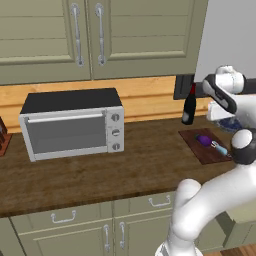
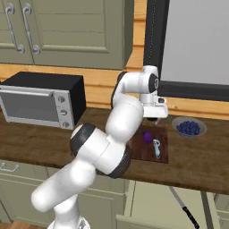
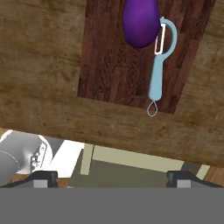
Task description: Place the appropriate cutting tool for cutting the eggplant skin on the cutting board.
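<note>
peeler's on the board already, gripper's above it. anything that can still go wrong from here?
1. The peeler lies with its head right against the eggplant; a low pass by the gripper could nudge either and roll the eggplant off.
2. The peeler's wire loop end sits at the cutting board edge nearest the counter front, so a small knock could slide it off the board.
3. The dark bottle and the bowl of blueberries stand close behind the board; a wide retreat swing might clip them.

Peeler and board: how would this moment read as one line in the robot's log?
peeler: lying on cutting board | eggplant: on board beside peeler | gripper: open, empty, above board
</note>
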Tool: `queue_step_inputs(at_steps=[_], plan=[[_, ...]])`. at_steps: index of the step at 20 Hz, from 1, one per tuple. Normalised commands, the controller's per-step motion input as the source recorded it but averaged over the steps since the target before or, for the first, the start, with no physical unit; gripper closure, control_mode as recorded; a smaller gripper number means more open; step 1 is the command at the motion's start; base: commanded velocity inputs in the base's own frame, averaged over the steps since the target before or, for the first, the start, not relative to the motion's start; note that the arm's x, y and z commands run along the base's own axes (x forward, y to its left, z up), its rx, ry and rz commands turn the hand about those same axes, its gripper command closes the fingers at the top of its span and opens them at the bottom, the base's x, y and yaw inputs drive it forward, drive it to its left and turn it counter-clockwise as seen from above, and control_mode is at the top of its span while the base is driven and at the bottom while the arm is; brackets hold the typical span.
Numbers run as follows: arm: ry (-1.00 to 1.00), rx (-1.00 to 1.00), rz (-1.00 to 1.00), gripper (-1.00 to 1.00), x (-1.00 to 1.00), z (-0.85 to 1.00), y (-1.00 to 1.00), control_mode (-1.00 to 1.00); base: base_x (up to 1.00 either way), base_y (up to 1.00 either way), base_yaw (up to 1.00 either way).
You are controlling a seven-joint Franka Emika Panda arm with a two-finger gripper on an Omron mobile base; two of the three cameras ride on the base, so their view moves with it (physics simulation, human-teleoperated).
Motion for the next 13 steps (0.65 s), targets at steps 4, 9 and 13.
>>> queue_step_inputs(at_steps=[4,9,13], plan=[[0.11,-0.10,0.00,-1.00,-0.19,1.00,1.00,-1.00,0.00,0.00,0.00],[-0.01,-0.10,0.01,-1.00,-0.17,0.88,0.82,-1.00,0.00,0.00,0.00],[-0.08,0.02,0.00,-1.00,-0.47,-0.08,0.01,-1.00,0.00,0.00,0.00]])
